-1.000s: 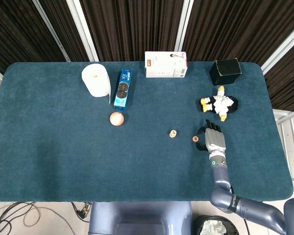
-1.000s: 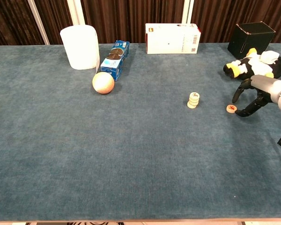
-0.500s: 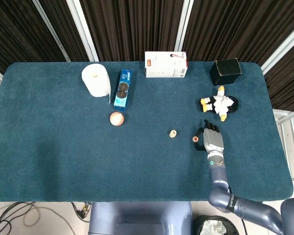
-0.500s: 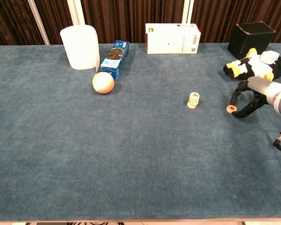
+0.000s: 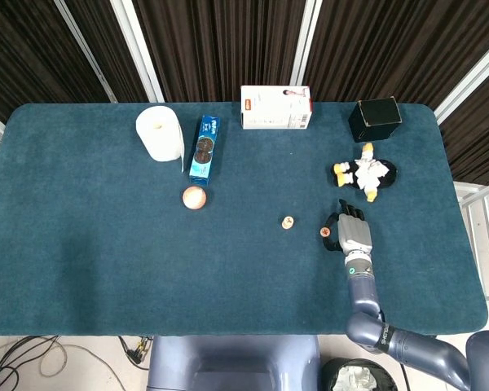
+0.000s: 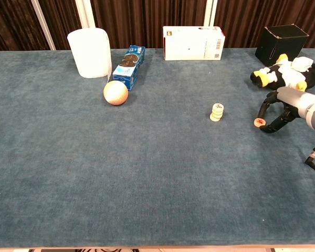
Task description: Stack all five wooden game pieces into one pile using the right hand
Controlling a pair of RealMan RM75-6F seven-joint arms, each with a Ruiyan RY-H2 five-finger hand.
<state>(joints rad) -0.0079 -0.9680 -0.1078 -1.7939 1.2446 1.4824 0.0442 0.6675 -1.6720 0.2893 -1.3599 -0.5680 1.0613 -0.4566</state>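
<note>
Right hand [image 6: 283, 109] at right edge of frame, fingers curled around last loose game piece [image 6: 259, 122], now pinched. Stack [image 6: 217, 112] just left, mid-frame. Lift clear, centre over stack, lower flat, release gently. Left hand unseen.

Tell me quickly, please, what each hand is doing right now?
Left hand: not in view.
Right hand: fingers curled around the loose wooden piece; it now grips it.

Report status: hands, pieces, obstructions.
Right hand around last piece, pinching it. Left hand out of view. Pile upright, apart from hand. Path to pile clear.
</note>
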